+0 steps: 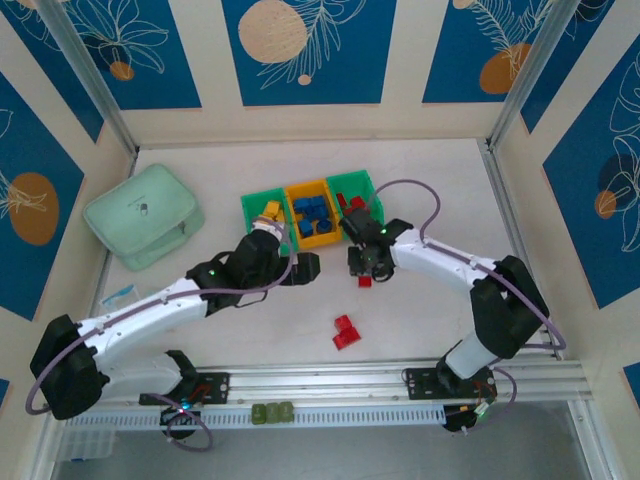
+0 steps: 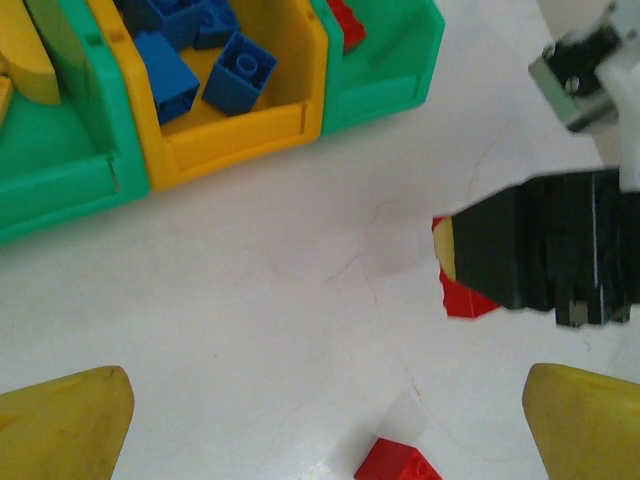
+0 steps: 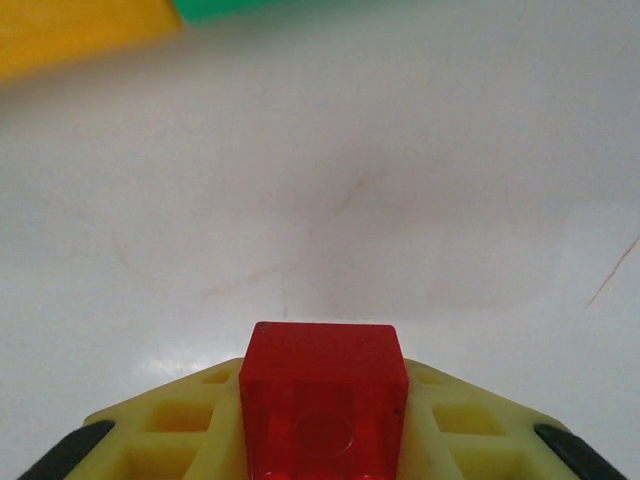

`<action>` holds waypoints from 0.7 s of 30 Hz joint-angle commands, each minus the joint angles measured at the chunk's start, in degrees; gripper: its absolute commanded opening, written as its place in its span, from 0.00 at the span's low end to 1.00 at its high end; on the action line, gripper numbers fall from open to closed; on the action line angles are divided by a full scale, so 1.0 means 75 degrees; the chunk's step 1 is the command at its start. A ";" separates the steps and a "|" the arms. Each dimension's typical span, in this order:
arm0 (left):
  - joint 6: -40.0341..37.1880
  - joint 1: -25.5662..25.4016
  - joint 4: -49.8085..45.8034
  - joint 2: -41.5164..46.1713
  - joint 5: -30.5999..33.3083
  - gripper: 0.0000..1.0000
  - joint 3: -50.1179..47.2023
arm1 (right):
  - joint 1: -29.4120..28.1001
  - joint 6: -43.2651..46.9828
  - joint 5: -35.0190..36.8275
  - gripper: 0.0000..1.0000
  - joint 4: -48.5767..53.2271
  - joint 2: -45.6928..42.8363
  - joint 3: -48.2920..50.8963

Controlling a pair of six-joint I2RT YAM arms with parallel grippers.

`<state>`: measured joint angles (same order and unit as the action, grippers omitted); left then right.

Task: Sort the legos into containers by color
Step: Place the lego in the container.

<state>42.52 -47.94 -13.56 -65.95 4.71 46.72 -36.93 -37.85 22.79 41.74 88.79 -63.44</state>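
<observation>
two loose red bricks (image 1: 344, 332) lie touching each other on the white table (image 1: 420, 325), nearest the arm bases. just beyond them the right gripper (image 1: 366, 272) is pinched onto a single red brick (image 3: 322, 400), which sits squarely between its yellow fingers (image 3: 170, 425), lifted clear of the table. just to its left is the left gripper (image 1: 305, 268), its yellow fingers (image 2: 60, 420) spread wide above the table and apart from the held brick. behind both grippers three bins stand side by side in a row. the left bin (image 2: 60, 190), green, holds yellow bricks (image 2: 30, 60). the middle bin (image 2: 230, 135), orange-yellow, holds a heap of blue bricks (image 2: 240, 70). the right bin (image 2: 385, 80), green, holds red bricks (image 2: 345, 22). off to the far left, well apart from the bins, a mint-green zip pouch (image 1: 143, 214) lies flat near the table's edge.
</observation>
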 commanded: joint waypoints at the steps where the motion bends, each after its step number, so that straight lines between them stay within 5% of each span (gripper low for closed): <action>1: -0.0310 0.0246 -0.0403 0.0267 0.0194 0.99 0.0295 | 0.0424 0.0749 0.0210 0.33 0.0006 0.0293 -0.0691; 14: -0.0419 0.0962 -0.0724 0.0544 -0.0062 0.99 0.0136 | 0.1518 0.1841 0.0219 0.34 -0.0234 0.2906 -0.3697; 21: -0.0408 0.1186 -0.0715 0.0520 -0.0191 0.99 0.0087 | 0.1642 0.2182 0.0064 0.46 -0.0018 0.4264 -0.5276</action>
<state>40.36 -39.90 -18.11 -62.92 4.51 47.42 -24.67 -23.86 23.81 39.97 118.37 -98.45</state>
